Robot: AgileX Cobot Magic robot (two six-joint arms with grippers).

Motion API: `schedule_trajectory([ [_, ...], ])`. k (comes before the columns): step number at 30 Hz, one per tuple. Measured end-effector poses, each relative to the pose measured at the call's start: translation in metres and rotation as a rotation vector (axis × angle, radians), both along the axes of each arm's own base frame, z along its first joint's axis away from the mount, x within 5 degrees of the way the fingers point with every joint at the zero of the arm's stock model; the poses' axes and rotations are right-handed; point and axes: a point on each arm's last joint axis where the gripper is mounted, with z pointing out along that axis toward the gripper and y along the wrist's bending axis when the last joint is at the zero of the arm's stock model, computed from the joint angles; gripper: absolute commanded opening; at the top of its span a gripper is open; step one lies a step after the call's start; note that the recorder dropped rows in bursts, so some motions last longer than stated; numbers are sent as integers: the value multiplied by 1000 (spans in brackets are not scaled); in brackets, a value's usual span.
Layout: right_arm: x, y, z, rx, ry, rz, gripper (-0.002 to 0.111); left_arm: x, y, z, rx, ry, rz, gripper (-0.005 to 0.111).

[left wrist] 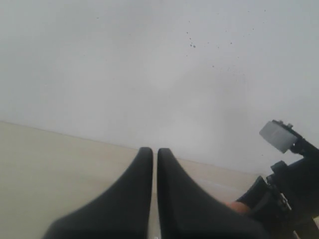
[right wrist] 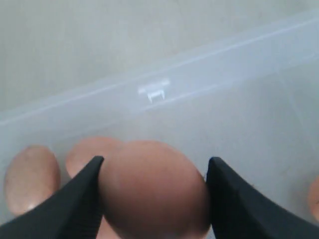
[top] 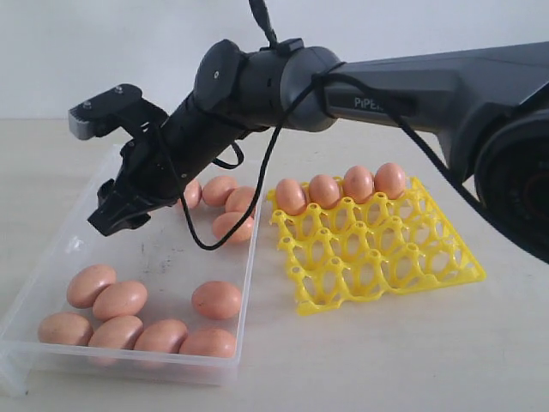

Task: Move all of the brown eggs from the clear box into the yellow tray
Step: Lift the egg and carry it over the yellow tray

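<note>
My right gripper (right wrist: 155, 160) is shut on a brown egg (right wrist: 154, 191), one black finger on each side of it. In the exterior view this gripper (top: 120, 213) hangs over the back left part of the clear box (top: 163, 253), and the held egg is hidden behind it. Several brown eggs (top: 120, 299) lie along the box's front, and more (top: 233, 226) lie at its back right. The yellow tray (top: 386, 257) stands right of the box with several eggs (top: 324, 190) in its back row. My left gripper (left wrist: 155, 150) is shut and empty over the bare table.
The right arm (top: 283, 86) reaches from the right across the tray to the box, with a black cable (top: 257, 184) looping below it. The box's clear far wall (right wrist: 199, 74) runs just beyond the held egg. A pale wall stands behind the table.
</note>
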Motion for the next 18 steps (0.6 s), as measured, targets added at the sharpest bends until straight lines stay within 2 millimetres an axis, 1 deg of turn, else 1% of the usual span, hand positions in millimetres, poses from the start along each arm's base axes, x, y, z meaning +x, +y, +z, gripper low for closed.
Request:
schedule_trajectory([
  [4,1,1,14,56,-22,-33,0,0,0,0,0,0,0,4],
  [7,1,1,18,72,-21,-44,0,0,0,0,0,0,0,4],
  [10,2,3,22,122,12,-89,0,0,0,0,0,0,0,4],
  [13,4,3,25,148,5,-126,0,0,0,0,0,0,0,4],
  [16,3,-10,32,178,-66,-236,0,0,0,0,0,0,0,4],
  [18,-3,-25,32,172,-124,-295,0,0,0,0,0,0,0,4],
])
